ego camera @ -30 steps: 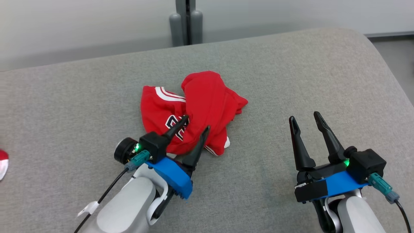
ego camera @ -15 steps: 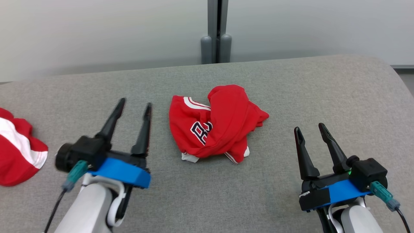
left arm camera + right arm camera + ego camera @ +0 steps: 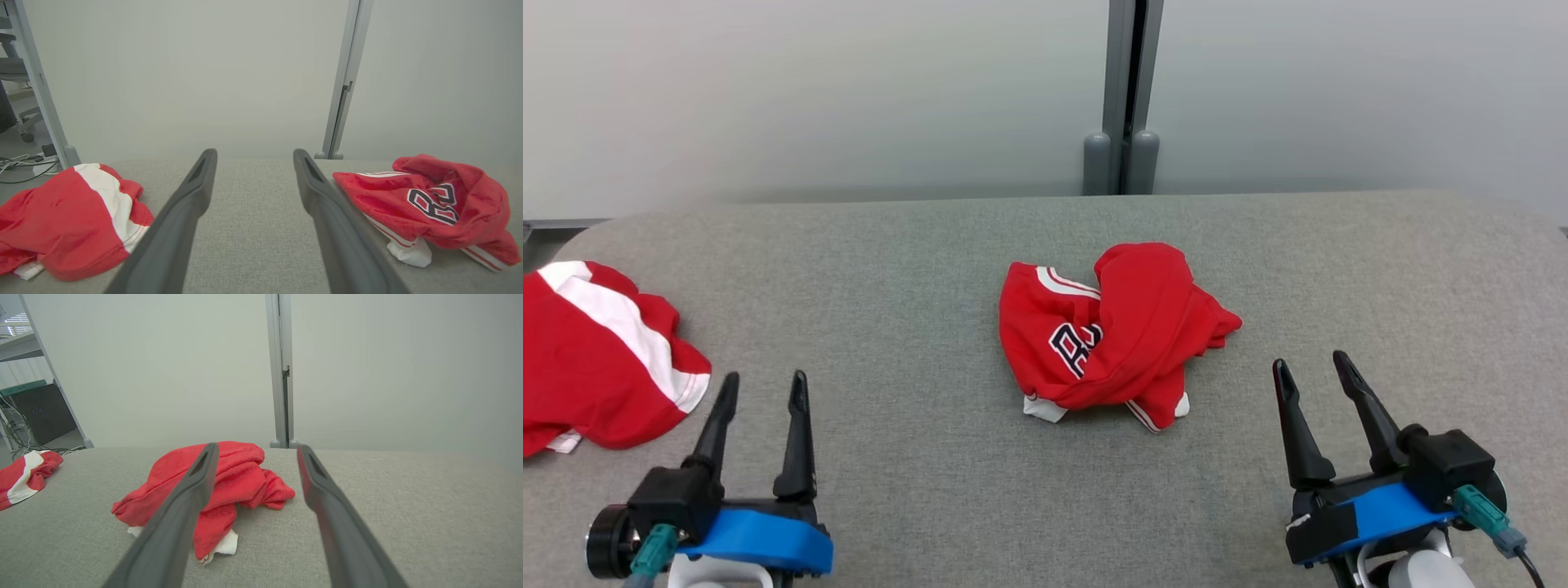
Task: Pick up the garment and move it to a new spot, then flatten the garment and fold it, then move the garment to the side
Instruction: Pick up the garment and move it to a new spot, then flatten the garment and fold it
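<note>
- Garment (image 3: 1119,335): a red jersey lying crumpled in a heap near the middle of the grey padded table (image 3: 890,269), between the two claws and touched by neither.
- Writing on the garment: dark-blue block characters edged in white, facing up on its left half. A fold of red cloth cuts across them, so no whole word or number can be read. No brand tag can be made out.
- Trim on the garment: white stripes at one edge, and white corners poking out beneath the heap at its near side.
- Left claw (image 3: 765,377): fingers spread apart and holding nothing, above bare table at the near left. Its arm is cut off by the bottom edge of the head view.
- Right claw (image 3: 1310,359): fingers spread apart and holding nothing, above bare table at the near right, well apart from the garment.
- Second cloth (image 3: 596,359): red with a broad white band, lying at the far left of the table. It is cut off by the left edge of the head view, and no writing is visible on it.
- Grey post (image 3: 1123,98): stands upright against the pale wall behind the table.
- The left wrist view adds an office chair (image 3: 12,69) and loose cables (image 3: 20,161) on the floor beyond the table's left end.
- The right wrist view adds a dark cabinet (image 3: 45,412) at its left. Here the claw's own left finger covers part of the garment, and the characters face away.
</note>
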Robot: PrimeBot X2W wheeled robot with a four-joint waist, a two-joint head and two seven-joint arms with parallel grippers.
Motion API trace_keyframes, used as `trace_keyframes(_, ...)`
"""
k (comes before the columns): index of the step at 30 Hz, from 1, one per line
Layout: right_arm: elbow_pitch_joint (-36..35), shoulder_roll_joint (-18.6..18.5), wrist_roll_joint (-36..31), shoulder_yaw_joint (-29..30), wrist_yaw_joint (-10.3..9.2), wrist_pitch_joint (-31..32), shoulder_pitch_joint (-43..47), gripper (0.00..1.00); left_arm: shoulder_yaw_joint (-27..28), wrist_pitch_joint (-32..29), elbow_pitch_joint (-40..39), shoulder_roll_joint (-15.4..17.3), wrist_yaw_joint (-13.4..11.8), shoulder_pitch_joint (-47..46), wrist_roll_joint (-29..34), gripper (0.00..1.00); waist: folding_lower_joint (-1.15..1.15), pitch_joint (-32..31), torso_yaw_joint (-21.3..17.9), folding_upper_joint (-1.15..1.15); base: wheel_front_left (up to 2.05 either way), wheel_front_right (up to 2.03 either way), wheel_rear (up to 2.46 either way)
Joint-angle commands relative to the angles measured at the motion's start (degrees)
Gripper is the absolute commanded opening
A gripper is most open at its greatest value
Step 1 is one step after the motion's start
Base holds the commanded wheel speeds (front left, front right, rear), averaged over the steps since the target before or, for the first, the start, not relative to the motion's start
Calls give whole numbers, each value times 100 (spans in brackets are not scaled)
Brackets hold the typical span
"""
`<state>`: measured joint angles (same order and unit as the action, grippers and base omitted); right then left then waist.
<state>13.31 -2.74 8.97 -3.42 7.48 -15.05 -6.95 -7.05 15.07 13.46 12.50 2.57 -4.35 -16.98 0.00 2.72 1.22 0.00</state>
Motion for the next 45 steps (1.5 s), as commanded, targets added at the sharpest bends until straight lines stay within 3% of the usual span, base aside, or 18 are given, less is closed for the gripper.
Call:
trace_keyframes(1,43,-27,-49,6,3,-20,83,100,67,15,12,-35,49,70,111,100,0,-46,22,0,0,0,0)
trace_keyframes(18,409,-27,-119,62,3,-20,297,100,475,15,302,-420,335,534,973,100,0,-300,-1,0,0,0,0)
trace_keyframes(45,540,-27,-60,47,3,-20,239,100,636,15,420,-529,475,367,1196,100,0,-271,5,0,0,0,0)
